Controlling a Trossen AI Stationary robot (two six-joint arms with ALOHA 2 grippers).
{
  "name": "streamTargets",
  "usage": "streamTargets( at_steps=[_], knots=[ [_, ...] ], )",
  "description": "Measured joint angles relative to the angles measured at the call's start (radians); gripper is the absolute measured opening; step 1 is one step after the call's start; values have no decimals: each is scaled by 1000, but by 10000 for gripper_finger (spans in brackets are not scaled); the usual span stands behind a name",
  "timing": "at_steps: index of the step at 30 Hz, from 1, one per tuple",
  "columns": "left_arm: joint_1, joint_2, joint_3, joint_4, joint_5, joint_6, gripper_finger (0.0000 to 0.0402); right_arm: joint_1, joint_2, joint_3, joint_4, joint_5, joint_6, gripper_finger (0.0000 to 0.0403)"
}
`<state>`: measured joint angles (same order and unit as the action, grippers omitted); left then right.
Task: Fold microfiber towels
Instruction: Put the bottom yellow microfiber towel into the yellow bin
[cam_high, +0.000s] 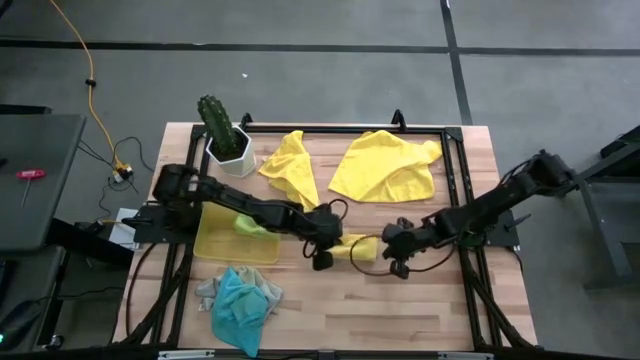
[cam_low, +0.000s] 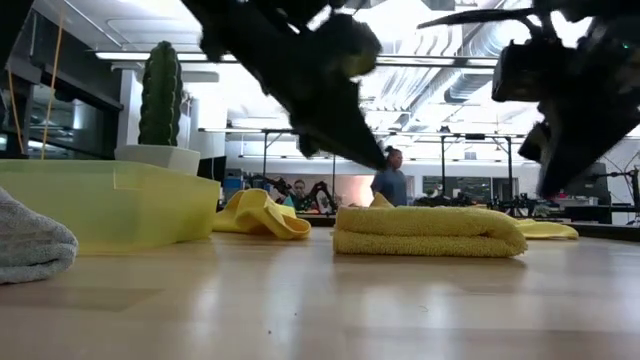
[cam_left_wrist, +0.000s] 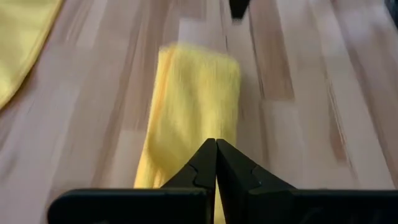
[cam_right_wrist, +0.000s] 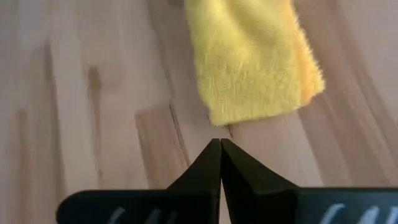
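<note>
A small folded yellow towel (cam_high: 358, 246) lies flat on the pale wooden plank desk (cam_high: 400, 310), near its middle, as a thick, soft oblong with rounded folded edges and a fuzzy nap. The low view shows it as a plump, layered pad resting on the smooth boards.

The left hand (cam_high: 322, 260) hangs just beside one end of this towel, its two dark pointed fingers pressed together and holding nothing. The right hand (cam_high: 398, 266) hangs near the other end, its fingers likewise closed tip to tip, empty, above bare wood.

Farther back on the desk, a loose yellow towel (cam_high: 385, 165) lies spread in a rumpled, roughly square sheet, and a crumpled yellow towel (cam_high: 290, 165) is bunched into soft ridges beside it. At the near left edge a turquoise towel (cam_high: 238, 305) lies heaped on a grey towel (cam_high: 210, 292), whose knobbly pile shows in the low view. A rigid, translucent yellow tray (cam_high: 215, 242) sits on the left side with a lime green towel (cam_high: 246, 226) at its edge. A ribbed green cactus (cam_high: 214, 120) stands in a faceted white pot (cam_high: 232, 155) at the back left corner.
</note>
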<state>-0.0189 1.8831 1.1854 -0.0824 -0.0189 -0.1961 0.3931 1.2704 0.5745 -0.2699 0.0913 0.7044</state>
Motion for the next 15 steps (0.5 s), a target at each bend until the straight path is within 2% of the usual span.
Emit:
streamTargets(
  at_steps=[4,7,11,15],
  knots=[
    [13,-100,-25,-64,20,52,0,0,-45,0,-7,32,104,3],
    [24,-170,-78,3,65,96,0,0,-67,0,-3,32,137,18],
    [35,-224,-162,94,111,103,0,-1,-81,0,-13,36,181,61],
    [6,-203,-169,88,110,134,6,-4,-103,0,-62,113,232,115]
  ],
)
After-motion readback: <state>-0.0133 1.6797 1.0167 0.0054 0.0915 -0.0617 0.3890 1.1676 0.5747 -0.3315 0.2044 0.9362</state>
